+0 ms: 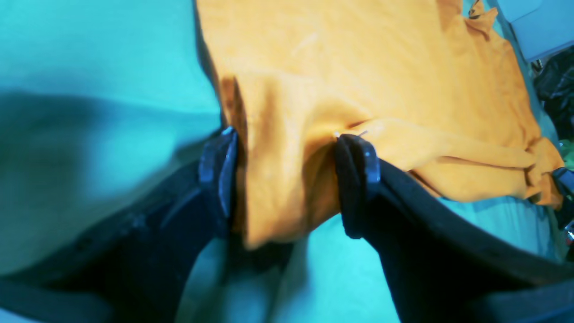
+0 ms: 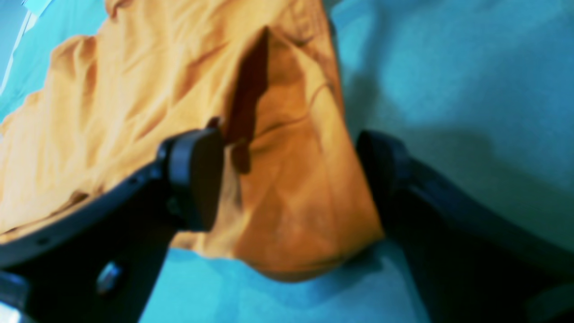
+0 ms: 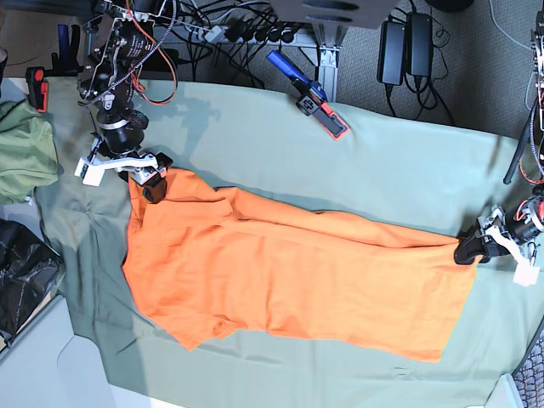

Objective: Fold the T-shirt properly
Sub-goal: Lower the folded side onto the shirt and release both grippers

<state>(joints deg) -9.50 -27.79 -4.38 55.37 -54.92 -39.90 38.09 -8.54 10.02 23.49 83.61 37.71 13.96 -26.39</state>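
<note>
I see the orange T-shirt (image 3: 289, 280) stretched lengthwise across the desk (image 3: 399, 170), my right end effector (image 3: 149, 178) and left end effector (image 3: 473, 246) at opposite ends, each spread wide astride a fabric corner, neither clamped yet.

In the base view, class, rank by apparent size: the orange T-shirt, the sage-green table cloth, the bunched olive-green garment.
1. Sage-green table cloth
2. Orange T-shirt
3. Olive-green garment, partly cut off by the frame's edge, so its full size is unsure.
</note>
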